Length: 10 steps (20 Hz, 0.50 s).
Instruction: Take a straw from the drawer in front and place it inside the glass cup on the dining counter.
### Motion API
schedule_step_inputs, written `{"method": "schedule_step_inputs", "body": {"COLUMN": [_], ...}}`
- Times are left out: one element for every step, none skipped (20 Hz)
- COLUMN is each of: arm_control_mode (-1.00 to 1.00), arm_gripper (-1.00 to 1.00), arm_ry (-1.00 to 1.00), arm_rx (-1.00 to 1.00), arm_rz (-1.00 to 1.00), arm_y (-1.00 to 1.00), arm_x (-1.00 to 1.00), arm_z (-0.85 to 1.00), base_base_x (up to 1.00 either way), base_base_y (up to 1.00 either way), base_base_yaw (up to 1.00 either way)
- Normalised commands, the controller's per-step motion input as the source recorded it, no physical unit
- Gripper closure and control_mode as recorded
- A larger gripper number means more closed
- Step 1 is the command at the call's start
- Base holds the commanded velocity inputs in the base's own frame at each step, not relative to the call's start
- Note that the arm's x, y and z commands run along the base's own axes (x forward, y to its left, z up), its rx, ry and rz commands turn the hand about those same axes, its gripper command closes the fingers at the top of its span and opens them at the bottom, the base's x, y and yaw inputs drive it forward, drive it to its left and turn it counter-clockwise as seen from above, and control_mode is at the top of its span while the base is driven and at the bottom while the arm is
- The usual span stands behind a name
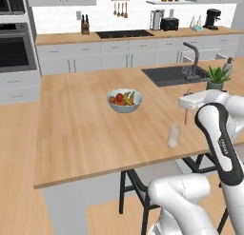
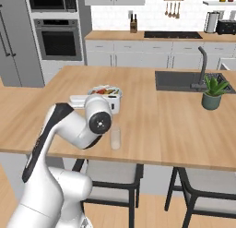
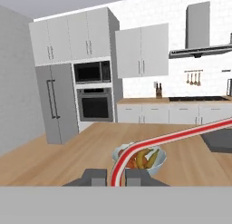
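The fingers (image 3: 118, 177) are closed tight on the straw (image 3: 172, 138), carried above the table (image 1: 81, 129) just beside the glass cup (image 1: 174, 135), so I judge the next move must bring its lower end over the cup's mouth.

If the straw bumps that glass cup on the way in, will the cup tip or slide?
Probably tips easily: the glass cup looks narrow, upright and empty, so likely light. It may also slide on the smooth dining counter. The straw, pinched in the gripper, looks thin, so likely pushes weakly.
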Motion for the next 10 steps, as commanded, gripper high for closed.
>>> {"method": "schedule_step_inputs", "body": {"arm_control_mode": [-1.00, -1.00, -1.00, -1.00, -1.00, -1.00, -1.00, -1.00, -1.00, -1.00], "arm_gripper": [1.00, 1.00, 1.00, 1.00, 1.00, 1.00, 1.00, 1.00, 1.00, 1.00], "arm_ry": [0.00, 0.00, 0.00, 0.00, 0.00, 0.00, 0.00, 0.00, 0.00, 0.00], "arm_rx": [0.00, 0.00, 0.00, 0.00, 0.00, 0.00, 0.00, 0.00, 0.00, 0.00], "arm_rz": [0.00, 0.00, 0.00, 0.00, 0.00, 0.00, 0.00, 0.00, 0.00, 0.00], "arm_y": [0.00, 0.00, -0.01, -0.06, -0.10, -0.12, -0.14, -0.20, -0.24, -0.19], "arm_x": [0.28, 0.16, 0.13, 0.06, 0.07, 0.06, 0.04, 0.01, 0.03, 0.04], "arm_z": [-0.18, -0.16, -0.16, -0.10, -0.04, 0.00, 0.00, 0.00, 0.00, 0.00], "base_base_x": [0.00, 0.00, 0.00, 0.00, 0.00, 0.00, 0.00, 0.00, 0.00, 0.00], "base_base_y": [0.00, 0.00, 0.00, 0.00, 0.00, 0.00, 0.00, 0.00, 0.00, 0.00], "base_base_yaw": [0.00, 0.00, 0.00, 0.00, 0.00, 0.00, 0.00, 0.00, 0.00, 0.00]}}
